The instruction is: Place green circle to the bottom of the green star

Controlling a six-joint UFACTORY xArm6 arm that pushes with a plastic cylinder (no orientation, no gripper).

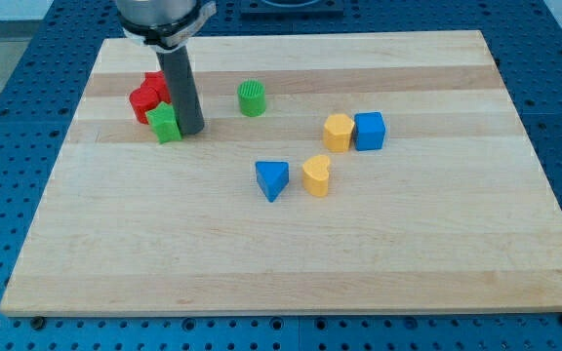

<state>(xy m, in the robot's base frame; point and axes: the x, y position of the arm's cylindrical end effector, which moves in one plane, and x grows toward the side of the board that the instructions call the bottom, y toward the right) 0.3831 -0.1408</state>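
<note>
The green circle (252,98) is a short ribbed cylinder at the view's upper middle. The green star (165,123) lies at the view's upper left. My tip (191,130) rests right against the green star's right side. The green circle lies to the right of the tip and slightly higher in the view, apart from it. The rod hides part of the red blocks behind it.
Two red blocks (147,96) sit touching the green star from the upper left. A yellow block (338,132) and a blue cube (370,131) stand side by side at the right. A blue triangle (272,179) and a yellow heart (316,175) lie at the centre.
</note>
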